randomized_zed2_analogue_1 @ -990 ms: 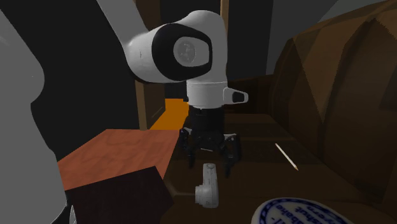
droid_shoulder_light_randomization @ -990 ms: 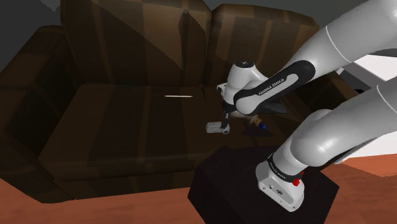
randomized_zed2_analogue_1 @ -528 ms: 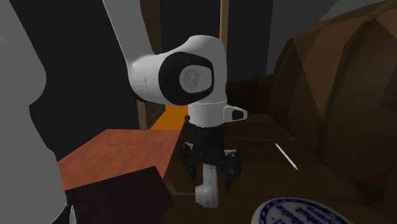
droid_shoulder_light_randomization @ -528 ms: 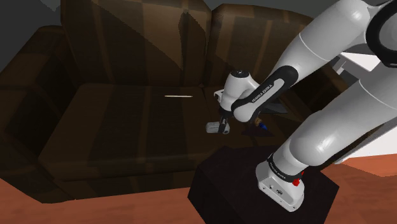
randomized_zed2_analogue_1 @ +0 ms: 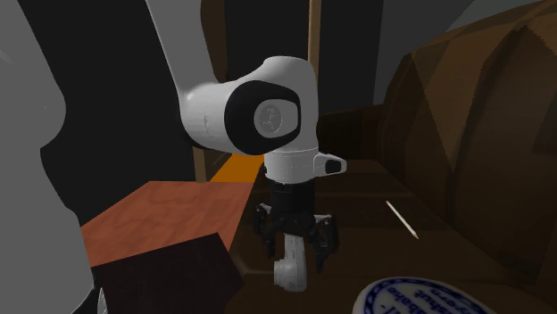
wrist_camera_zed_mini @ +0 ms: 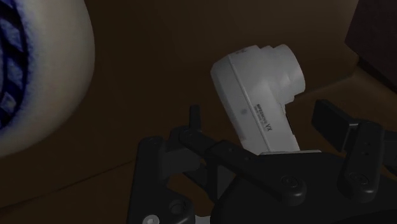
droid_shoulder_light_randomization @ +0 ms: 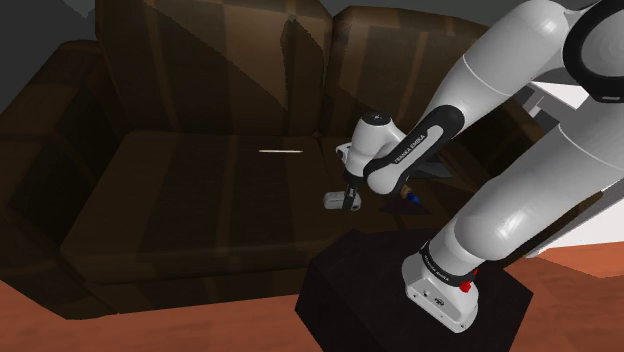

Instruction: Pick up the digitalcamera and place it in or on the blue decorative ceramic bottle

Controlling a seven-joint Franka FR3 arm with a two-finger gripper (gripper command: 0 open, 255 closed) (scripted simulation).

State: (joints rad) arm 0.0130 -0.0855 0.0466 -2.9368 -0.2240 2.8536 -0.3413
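Shoulder view, sofa [droid_shoulder_light_randomization: 180, 200]: dark brown, two back cushions, wide seat
Shoulder view, arm [droid_shoulder_light_randomization: 520, 120]: white w/ dark joints, goes from the black stand [droid_shoulder_light_randomization: 380, 290] at lower right up, then bends down to the seat
Shoulder view, claw [droid_shoulder_light_randomization: 349, 203]: low, right at the seat, near its front edge
Shoulder view, camera [droid_shoulder_light_randomization: 333, 200]: small, pale grey-white, lies on the seat under the claw, its body sticks out toward this view's left
Shoulder view, stick [droid_shoulder_light_randomization: 280, 151]: thin, white, flat on the seat further back, well apart from the camera
Shoulder view, floor [droid_shoulder_light_randomization: 150, 330]: reddish-brown, in front of the sofa
2nd ext. view, claw [randomized_zed2_analogue_1: 293, 257]: points straight down, one black finger each side of the camera's upper part
2nd ext. view, camera [randomized_zed2_analogue_1: 287, 272]: on the seat, lens end toward the viewer
2nd ext. view, bottle [randomized_zed2_analogue_1: 419, 299]: white w/ blue pattern, cut by the bottom edge, near the camera on this view's right
2nd ext. view, stick [randomized_zed2_analogue_1: 402, 219]: on the seat, close to the backrest
2nd ext. view, background: orange strip [randomized_zed2_analogue_1: 239, 168] behind the arm, black area [randomized_zed2_analogue_1: 134, 116] above the floor
Wrist view, claw [wrist_camera_zed_mini: 261, 116]: released, fingers [wrist_camera_zed_mini: 331, 119] stand apart, a gap to the camera on each side
Wrist view, camera [wrist_camera_zed_mini: 261, 95]: between the fingers, not grasped, round lens barrel away from the claw, small print on its side
Wrist view, bottle [wrist_camera_zed_mini: 38, 76]: rounded, white w/ blue marks, beside the claw, apart from the camera
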